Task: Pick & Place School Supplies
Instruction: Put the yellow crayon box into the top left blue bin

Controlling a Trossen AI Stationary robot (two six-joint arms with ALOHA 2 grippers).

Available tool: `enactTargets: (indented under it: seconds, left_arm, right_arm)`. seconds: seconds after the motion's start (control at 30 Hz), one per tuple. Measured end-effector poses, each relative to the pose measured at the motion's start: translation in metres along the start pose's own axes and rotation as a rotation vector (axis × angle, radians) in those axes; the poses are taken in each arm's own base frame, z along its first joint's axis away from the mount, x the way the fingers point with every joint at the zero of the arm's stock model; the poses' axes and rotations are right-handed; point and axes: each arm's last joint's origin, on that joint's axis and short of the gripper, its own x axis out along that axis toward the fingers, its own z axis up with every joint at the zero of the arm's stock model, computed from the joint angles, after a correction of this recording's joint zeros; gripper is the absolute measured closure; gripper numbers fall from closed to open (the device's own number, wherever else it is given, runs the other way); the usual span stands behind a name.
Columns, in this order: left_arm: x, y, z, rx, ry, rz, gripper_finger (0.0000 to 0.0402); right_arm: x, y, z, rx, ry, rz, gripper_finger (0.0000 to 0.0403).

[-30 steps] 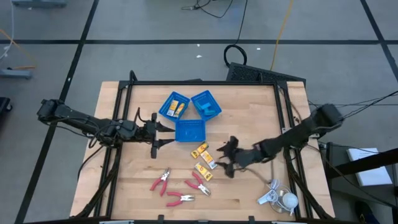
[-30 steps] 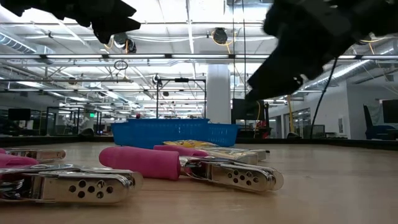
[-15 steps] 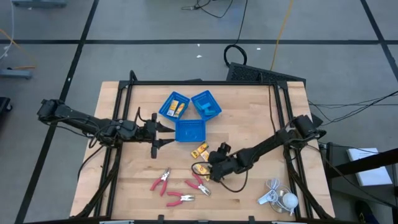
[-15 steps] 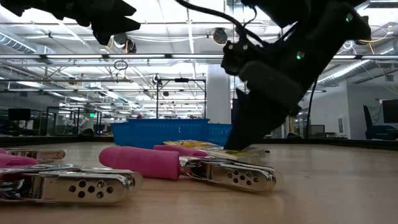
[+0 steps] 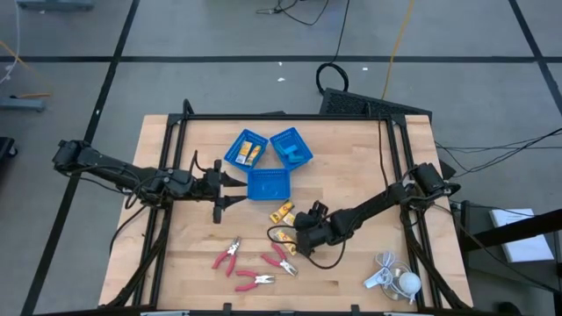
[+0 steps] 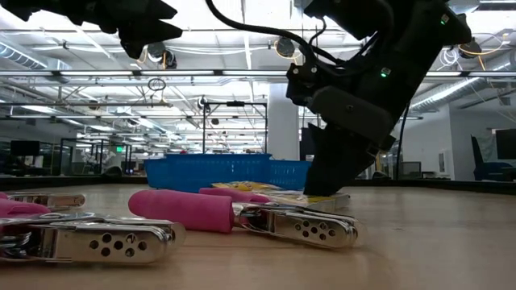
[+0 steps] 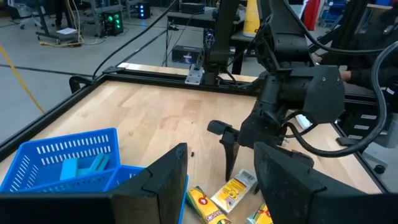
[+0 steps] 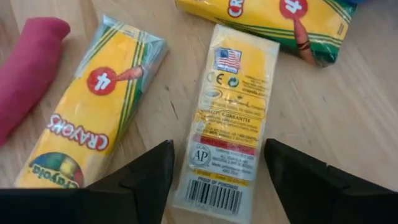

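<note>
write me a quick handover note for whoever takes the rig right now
Right gripper: open, low over the table, fingers astride a face-down yellow crayon packet; nothing held.
Left gripper: open, empty, hovering beside the square blue plastic trays.
Supplies: three crayon packets loose on the wooden table near the right gripper. Three red-handled metal pliers lie at the table's front edge.
Done: one tray holds yellow packets, another holds light-blue oblong pieces; the third tray looks empty.
Left: the loose packets and all the pliers.
</note>
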Motion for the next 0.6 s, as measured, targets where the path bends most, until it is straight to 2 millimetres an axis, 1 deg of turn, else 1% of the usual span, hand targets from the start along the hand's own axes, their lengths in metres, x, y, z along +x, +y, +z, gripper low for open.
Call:
enactTargets:
  seconds: [0.13, 0.27, 0.43, 0.53, 0.6]
  left_arm:
    - [0.000, 0.000, 0.000, -0.019, -0.001, 0.000, 0.0215]
    - [0.000, 0.000, 0.000, -0.065, -0.002, 0.000, 0.0215]
    - [0.000, 0.000, 0.002, -0.104, -0.021, -0.003, 0.0215]
    - [0.000, 0.000, 0.004, -0.119, -0.045, -0.004, 0.0215]
    - [0.000, 0.000, 0.007, -0.155, -0.072, 0.001, 0.0215]
  right_arm:
    - [0.000, -0.002, 0.001, -0.031, 0.007, 0.001, 0.0191]
    - [-0.007, -0.004, 0.006, -0.070, -0.007, 0.019, 0.0220]
    - [-0.030, -0.011, 0.010, -0.128, -0.010, 0.035, 0.0243]
    - [-0.050, -0.015, 0.015, -0.150, -0.068, 0.005, 0.0245]
    - [-0.062, -0.020, 0.017, -0.160, -0.105, -0.049, 0.0242]
